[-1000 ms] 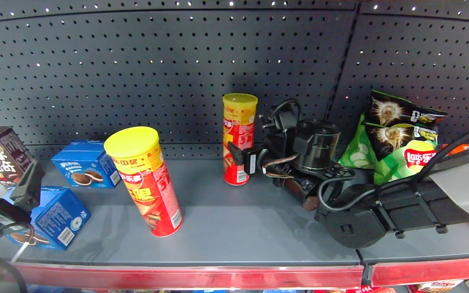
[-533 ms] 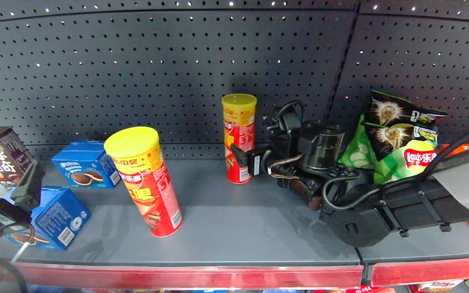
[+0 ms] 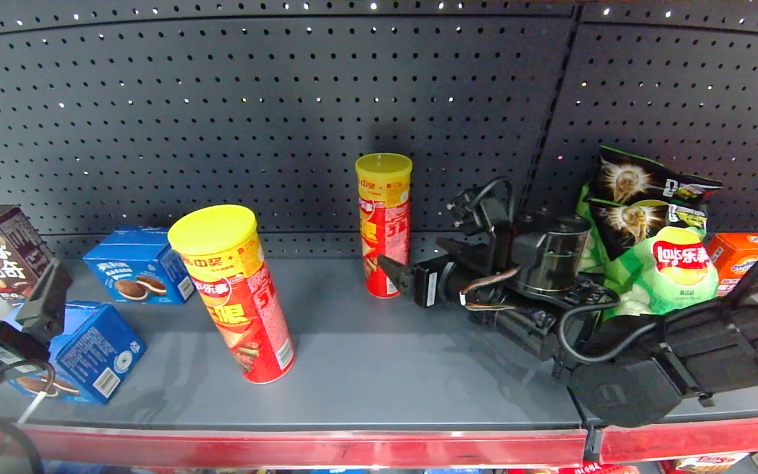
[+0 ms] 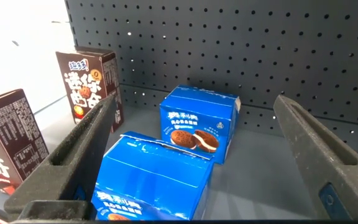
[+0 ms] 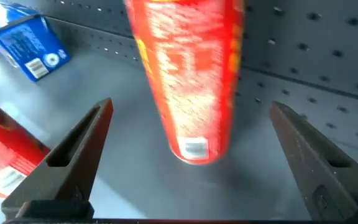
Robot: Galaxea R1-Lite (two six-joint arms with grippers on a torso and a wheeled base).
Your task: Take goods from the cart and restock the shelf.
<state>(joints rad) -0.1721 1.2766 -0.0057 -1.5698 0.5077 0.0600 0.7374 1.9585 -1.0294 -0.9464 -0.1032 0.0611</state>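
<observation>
Nearest, left gripper (image 4: 194,102) hangs over blue cookie box (image 3: 86,352), fingers apart, empty. Front chip can (image 3: 233,293) upright on shelf (image 3: 366,368). Farther back, right gripper (image 3: 413,253) spread wide, holding nothing, tips just beside rear chip can (image 3: 384,224) (upright, close to pegboard (image 3: 221,131), apart from both fingers). Judged step: placement of 1 can done, release made. Next move likely: draw right arm straight out without clipping either can, then fetch from cart.

right arm (image 3: 622,388): matte black housings, a round drum joint, looped black cables, thin orange-white wires. right gripper (image 5: 191,106): dark grey wedge fingers, white label at base. left gripper (image 4: 194,102): same tapered grey fingers, white sticker behind.
</observation>
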